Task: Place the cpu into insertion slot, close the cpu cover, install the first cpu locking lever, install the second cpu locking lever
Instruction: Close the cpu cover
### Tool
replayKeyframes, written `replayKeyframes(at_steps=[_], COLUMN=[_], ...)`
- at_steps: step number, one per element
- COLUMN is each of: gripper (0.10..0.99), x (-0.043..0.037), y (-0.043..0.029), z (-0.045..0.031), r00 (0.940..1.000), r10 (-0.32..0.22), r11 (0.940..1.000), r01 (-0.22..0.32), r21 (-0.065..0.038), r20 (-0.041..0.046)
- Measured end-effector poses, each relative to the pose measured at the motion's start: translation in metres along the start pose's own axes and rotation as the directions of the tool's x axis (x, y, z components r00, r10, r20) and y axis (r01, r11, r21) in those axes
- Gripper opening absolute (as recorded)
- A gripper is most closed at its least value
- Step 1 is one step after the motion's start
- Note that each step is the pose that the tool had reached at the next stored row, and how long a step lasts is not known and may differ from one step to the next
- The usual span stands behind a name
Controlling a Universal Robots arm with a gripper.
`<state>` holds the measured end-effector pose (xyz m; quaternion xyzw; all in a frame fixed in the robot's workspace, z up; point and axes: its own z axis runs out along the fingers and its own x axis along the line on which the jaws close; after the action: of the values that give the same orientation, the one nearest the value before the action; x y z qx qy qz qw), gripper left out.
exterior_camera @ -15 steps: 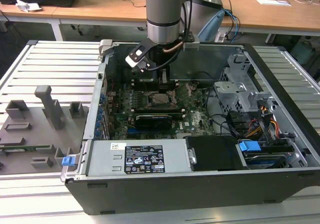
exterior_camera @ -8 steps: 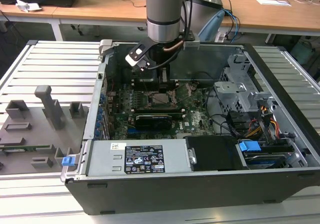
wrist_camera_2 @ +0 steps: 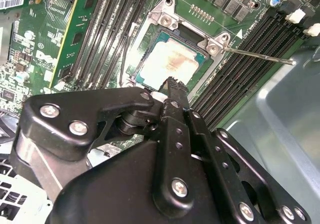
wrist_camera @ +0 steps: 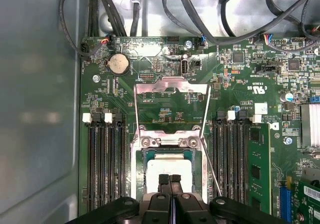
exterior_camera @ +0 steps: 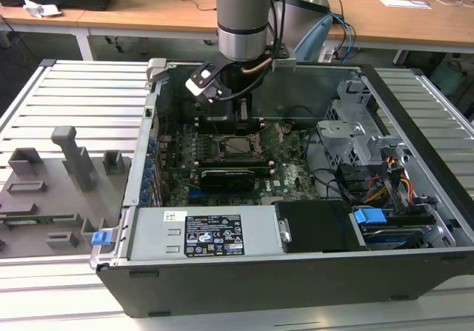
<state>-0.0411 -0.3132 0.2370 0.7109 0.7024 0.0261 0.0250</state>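
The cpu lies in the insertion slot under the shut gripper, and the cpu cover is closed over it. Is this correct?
No. The first wrist view shows the cpu cover open, swung back from the insertion slot. The cpu does lie in the slot under the shut gripper.

The cpu (wrist_camera_2: pixel 171 63) in the insertion slot (wrist_camera_2: pixel 186 32) — memory slots (wrist_camera_2: pixel 102 33) either side.

The cpu (wrist_camera_2: pixel 172 63) is showing a silvery top blotched tan; the circuit board (wrist_camera: pixel 235 91) is showing green, its memory slots (wrist_camera: pixel 106 169) black; the gripper (wrist_camera: pixel 170 180) is appearing matte black.
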Motion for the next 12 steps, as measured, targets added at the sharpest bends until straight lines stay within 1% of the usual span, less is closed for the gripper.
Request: replayKeyframes(at_steps=[6,12], gripper=[0.106,0.106], x=[0.0,0.0], y=[0.0002,0.0007], z=[-0.0031,-0.0098], r00=[1.0,1.0], r10=[0.0,0.0], r11=[1.0,1.0], r01=[0.0,0.0], r21=[0.0,0.0], r20=[0.0,0.0001])
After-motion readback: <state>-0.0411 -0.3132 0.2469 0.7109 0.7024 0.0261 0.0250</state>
